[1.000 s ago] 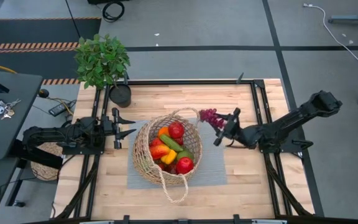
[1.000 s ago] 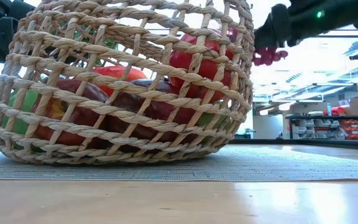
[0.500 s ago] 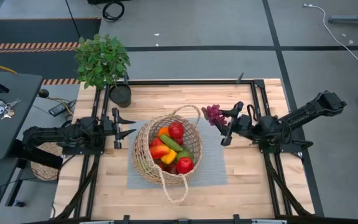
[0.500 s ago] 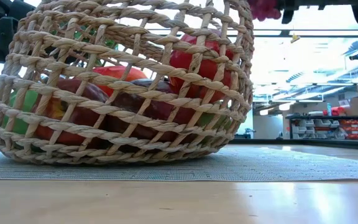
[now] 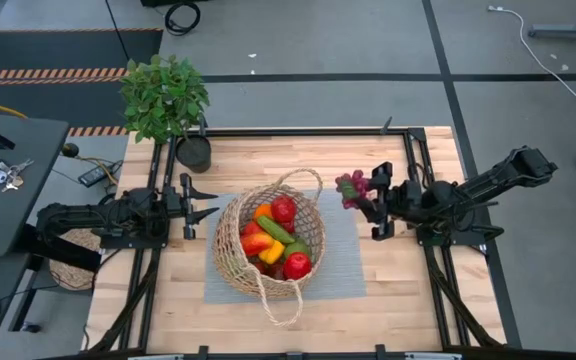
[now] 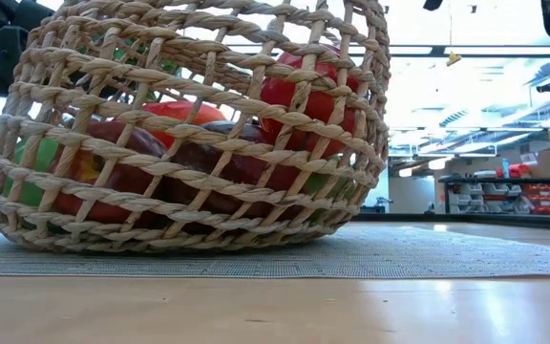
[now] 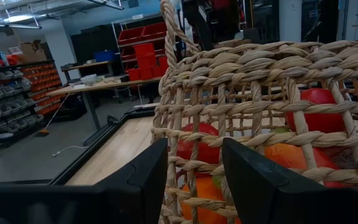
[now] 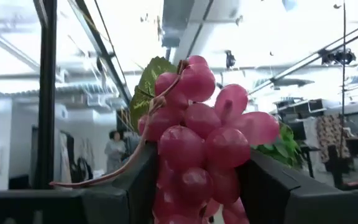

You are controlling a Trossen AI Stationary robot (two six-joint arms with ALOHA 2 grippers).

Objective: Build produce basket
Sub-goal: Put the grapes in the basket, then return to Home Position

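Note:
The wicker basket (image 5: 268, 240) stands on a grey mat (image 5: 343, 270) at mid-table, with its base on the mat (image 6: 189, 124). In it lie red apples (image 5: 296, 265), an orange, a yellow pepper and green pieces. My right gripper (image 5: 361, 195) hovers right of the basket and above the table, tipped upward and shut on a bunch of purple grapes (image 5: 349, 186). My left gripper (image 5: 211, 202) waits open and level at the basket's left side. Its fingers (image 7: 148, 180) stand just short of the woven wall (image 7: 260, 81). My right gripper pinches the grape bunch (image 8: 197, 149) between its two fingers (image 8: 143, 180), which sit on the bunch's two sides at its lower part (image 8: 166, 186). The fingers slant upward, so the bunch and its green leaf (image 8: 146, 81) stick up past them. The grapes are clear of table and basket.
A potted plant (image 5: 168, 100) stands at the table's far left corner. Black frame rails (image 5: 413, 160) run along the table's sides. A smaller dark woven object (image 5: 73, 265) sits off the left edge. Bare wood lies near the front edge and right of the mat.
My right gripper has risen with the grapes, rolled and tipped its fingers upward, and drawn slightly toward the table's right edge. The grapes and the arm have climbed out of the top of the low view. The grip has stayed shut on the bunch.

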